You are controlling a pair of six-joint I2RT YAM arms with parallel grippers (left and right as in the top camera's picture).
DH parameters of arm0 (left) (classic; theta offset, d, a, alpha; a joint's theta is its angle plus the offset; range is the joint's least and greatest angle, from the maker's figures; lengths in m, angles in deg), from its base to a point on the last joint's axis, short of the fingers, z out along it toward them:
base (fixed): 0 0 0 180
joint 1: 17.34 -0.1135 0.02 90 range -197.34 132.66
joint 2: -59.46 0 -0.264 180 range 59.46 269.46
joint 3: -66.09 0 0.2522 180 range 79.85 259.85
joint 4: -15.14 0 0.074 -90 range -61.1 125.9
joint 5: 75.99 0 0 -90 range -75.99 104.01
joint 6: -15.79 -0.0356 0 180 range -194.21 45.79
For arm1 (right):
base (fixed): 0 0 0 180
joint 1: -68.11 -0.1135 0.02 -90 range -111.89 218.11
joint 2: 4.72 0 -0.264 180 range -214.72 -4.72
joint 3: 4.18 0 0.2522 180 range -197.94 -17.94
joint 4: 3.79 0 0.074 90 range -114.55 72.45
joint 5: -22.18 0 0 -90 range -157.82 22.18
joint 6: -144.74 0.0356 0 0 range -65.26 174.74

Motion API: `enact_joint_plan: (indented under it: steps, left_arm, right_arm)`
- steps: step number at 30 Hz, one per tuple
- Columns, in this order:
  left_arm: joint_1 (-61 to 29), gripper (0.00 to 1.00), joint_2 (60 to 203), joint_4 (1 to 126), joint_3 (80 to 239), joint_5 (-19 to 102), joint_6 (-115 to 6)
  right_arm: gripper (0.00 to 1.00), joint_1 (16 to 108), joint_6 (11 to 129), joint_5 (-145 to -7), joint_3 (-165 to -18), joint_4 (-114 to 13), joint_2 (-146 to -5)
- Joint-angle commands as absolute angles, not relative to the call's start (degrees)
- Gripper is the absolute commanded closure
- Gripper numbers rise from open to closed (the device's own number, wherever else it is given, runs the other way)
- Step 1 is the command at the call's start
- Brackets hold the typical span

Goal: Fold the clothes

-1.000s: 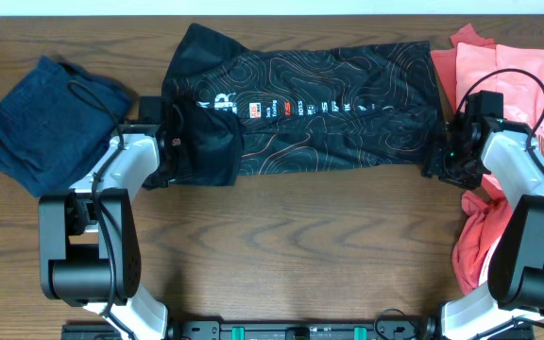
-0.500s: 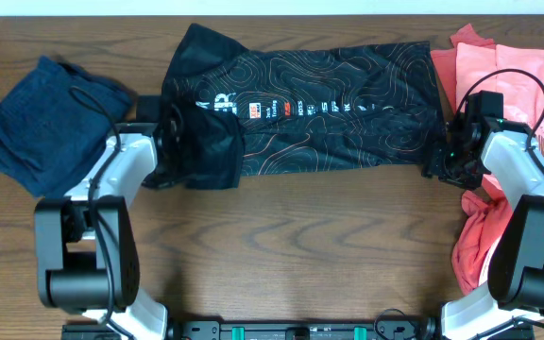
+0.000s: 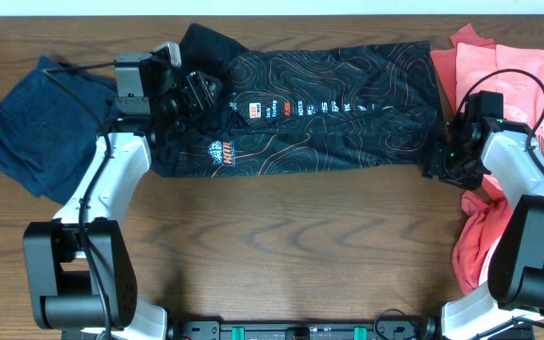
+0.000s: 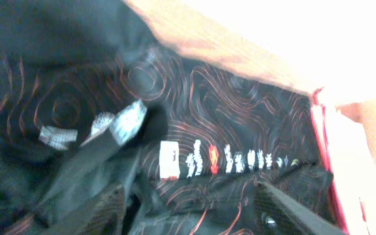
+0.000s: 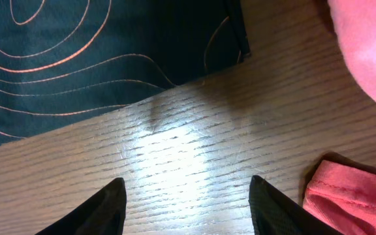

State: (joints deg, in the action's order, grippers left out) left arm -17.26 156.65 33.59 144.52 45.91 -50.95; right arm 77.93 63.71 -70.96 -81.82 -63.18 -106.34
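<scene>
The black jersey (image 3: 329,104) with orange contour lines lies spread across the far half of the table. My left gripper (image 3: 189,92) is over its left end. In the left wrist view (image 4: 191,209) the jaws stand wide apart, with bunched jersey cloth (image 4: 240,111) between and under them. A round orange logo (image 3: 220,151) shows near the jersey's lower left. My right gripper (image 3: 445,161) hovers open over bare wood just below the jersey's lower right corner (image 5: 227,46). In the right wrist view (image 5: 185,209) nothing is between its fingers.
A crumpled navy garment (image 3: 36,123) lies at the far left. Coral-pink tees (image 3: 508,66) are piled at the right edge, and a fold of them (image 5: 344,196) lies close beside my right finger. The wooden table (image 3: 291,246) is bare in front.
My left arm swung up and away from the table's front, and the folded-over left flap of the jersey opened out, uncovering the round logo. The right arm stayed still.
</scene>
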Motion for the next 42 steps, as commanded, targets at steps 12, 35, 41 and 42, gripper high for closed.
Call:
enact_joint_plan:
  steps: [12, 35, 41, 42]
  left_arm:
    - [-21.3, 0.21, 157.3, 60.7, 143.7, 19.9, -48.8]
    - [-22.1, 0.94, 167.7, 55.4, 143.7, 15.9, -46.7]
    - [-22.8, 0.94, 167.6, 62.8, 143.7, 15.9, -48.9]
    - [-23.1, 0.95, 167.6, 64.5, 143.7, 15.9, -48.8]
  right_arm:
    - [0.33, 77.3, 65.7, -70.7, -81.3, -61.9, -106.6]
    - [0.30, 77.4, 67.1, -70.6, -81.3, -61.5, -106.6]
    - [0.25, 77.5, 70.4, -70.6, -81.3, -59.0, -106.8]
    - [0.25, 77.4, 71.2, -70.7, -81.2, -58.6, -106.8]
